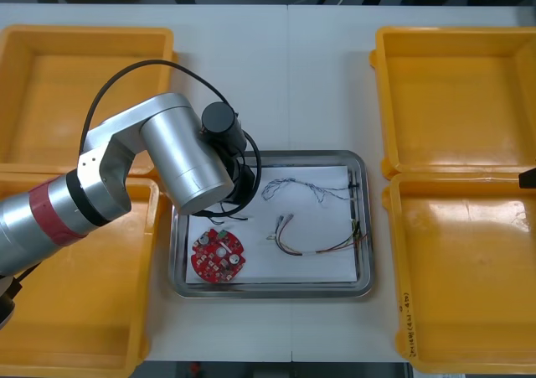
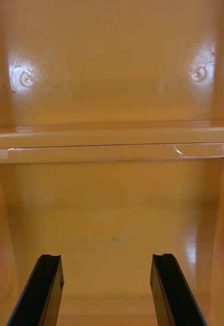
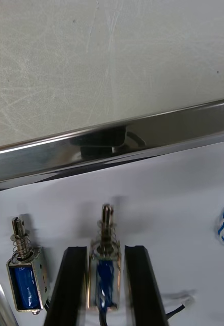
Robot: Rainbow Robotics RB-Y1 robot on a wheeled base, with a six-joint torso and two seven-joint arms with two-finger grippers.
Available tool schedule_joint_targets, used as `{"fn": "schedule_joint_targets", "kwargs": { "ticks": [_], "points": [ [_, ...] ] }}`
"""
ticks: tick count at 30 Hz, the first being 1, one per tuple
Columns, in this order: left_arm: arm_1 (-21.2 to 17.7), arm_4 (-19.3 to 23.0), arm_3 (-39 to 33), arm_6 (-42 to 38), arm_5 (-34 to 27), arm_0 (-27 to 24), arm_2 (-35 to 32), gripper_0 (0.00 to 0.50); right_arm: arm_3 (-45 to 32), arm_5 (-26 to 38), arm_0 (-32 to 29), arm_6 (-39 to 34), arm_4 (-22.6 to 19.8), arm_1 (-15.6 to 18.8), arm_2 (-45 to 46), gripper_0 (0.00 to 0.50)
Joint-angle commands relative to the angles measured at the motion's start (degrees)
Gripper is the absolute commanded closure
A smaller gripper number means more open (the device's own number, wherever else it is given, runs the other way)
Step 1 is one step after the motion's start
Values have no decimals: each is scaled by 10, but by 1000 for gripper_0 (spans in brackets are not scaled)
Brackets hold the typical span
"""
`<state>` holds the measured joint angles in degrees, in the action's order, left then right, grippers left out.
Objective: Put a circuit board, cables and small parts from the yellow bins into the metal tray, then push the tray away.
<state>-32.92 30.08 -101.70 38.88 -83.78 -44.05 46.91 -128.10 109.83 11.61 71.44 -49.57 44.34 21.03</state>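
Left gripper (image 3: 106, 253) is releasing a metal part (image 3: 106, 270) onto the tray's white floor, the part's long axis running along the fingers, spring end pointing at the tray rim (image 3: 112, 147). A second part (image 3: 24, 277) is lying parallel, just beside one finger, so opening room there looks tight. Right gripper (image 2: 107, 265) is hovering over a bin (image 2: 112, 76), fingers apart.

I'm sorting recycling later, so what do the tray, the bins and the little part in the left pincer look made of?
Tray: polished metal, likely steel; its rim mirrors. Bins: glossy yellow plastic, with glare spots. Part, being released by the left pincer onto the tray: bare metal frame and spring, blue-wrapped core. Right pincer hangs open over a bin.
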Motion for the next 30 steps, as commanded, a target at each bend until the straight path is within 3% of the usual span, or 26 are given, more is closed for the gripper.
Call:
{"fn": "schedule_joint_targets", "kwargs": {
  "ticks": [1,19,30],
  "points": [
    [5,-10,-10,-46,7,6,6,0,-16,2,3,-22,4,-5,2,0],
    [-7,-5,-47,-59,1,6,-9,0,-16,2,3,-22,3,-5,2,0],
    [-41,97,-94,11,-115,-7,-154,0,-19,2,3,-22,5,-3,2,0]
  ]
}}
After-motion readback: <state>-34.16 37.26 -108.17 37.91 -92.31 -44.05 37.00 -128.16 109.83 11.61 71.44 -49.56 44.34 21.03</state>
